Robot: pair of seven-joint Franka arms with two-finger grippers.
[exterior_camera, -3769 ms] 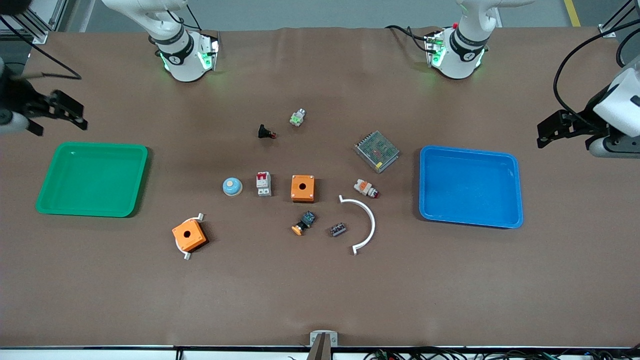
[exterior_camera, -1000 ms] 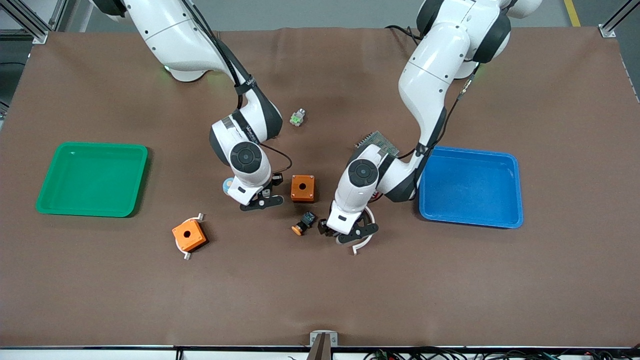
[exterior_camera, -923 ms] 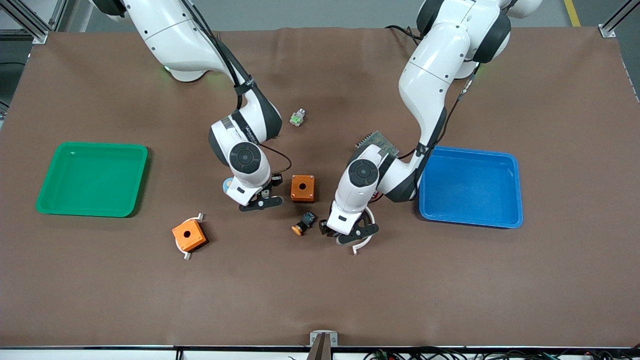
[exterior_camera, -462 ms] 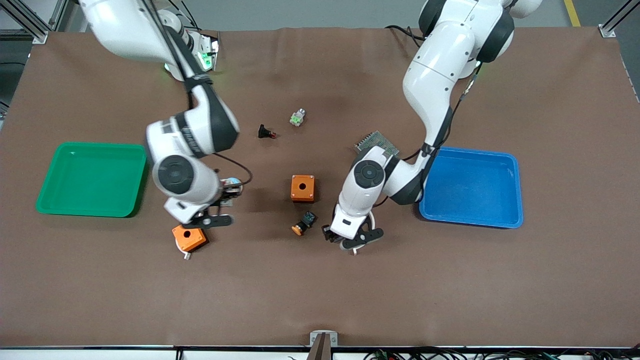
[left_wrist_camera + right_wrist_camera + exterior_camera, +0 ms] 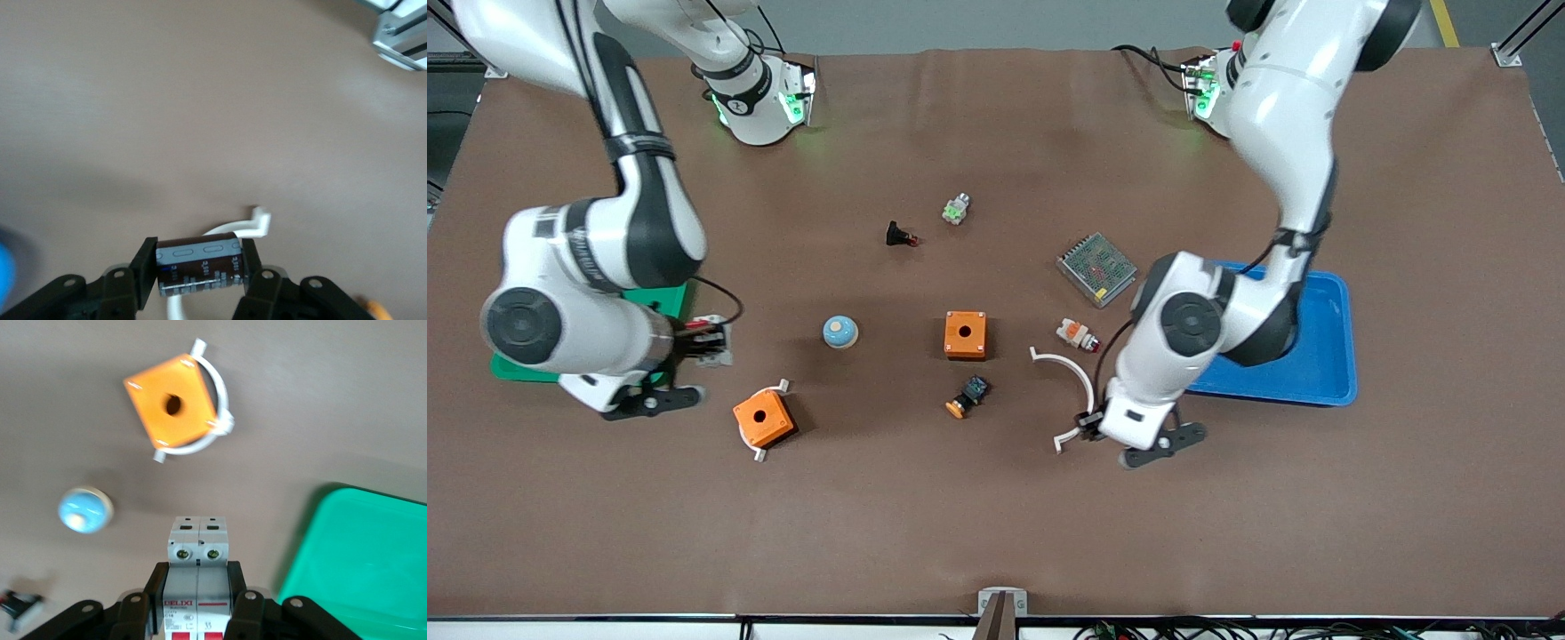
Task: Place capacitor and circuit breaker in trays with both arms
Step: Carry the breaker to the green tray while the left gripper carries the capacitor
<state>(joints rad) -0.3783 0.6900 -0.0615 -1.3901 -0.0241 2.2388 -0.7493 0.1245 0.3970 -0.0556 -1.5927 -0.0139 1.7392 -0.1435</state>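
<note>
Both arms have lifted away from the middle of the table since the earlier frames, each carrying its part toward a tray. Right gripper, at the right arm's end of the table, hangs over bare brown table top just beside the corner of the shallow green plastic tray; its fingers are clamped on the white-grey circuit breaker with a red lower section, which sits upright between them and shows as a small white-and-red block at the gripper's tip. Below it in the right wrist view lie the green tray's rim, an orange square box with a round hole seated in a white curved bracket, and a pale blue round dome.

Mid-table items, unheld: second orange holed box, black-and-blue push button with orange cap, small black part with red tip, small white part with green centre.

Left gripper hangs over the table top beside the end of a loose white curved bracket, near the shallow blue plastic tray. Its fingers pinch the dark rectangular capacitor with pale markings crosswise between them, its long side spanning the gap.
</note>
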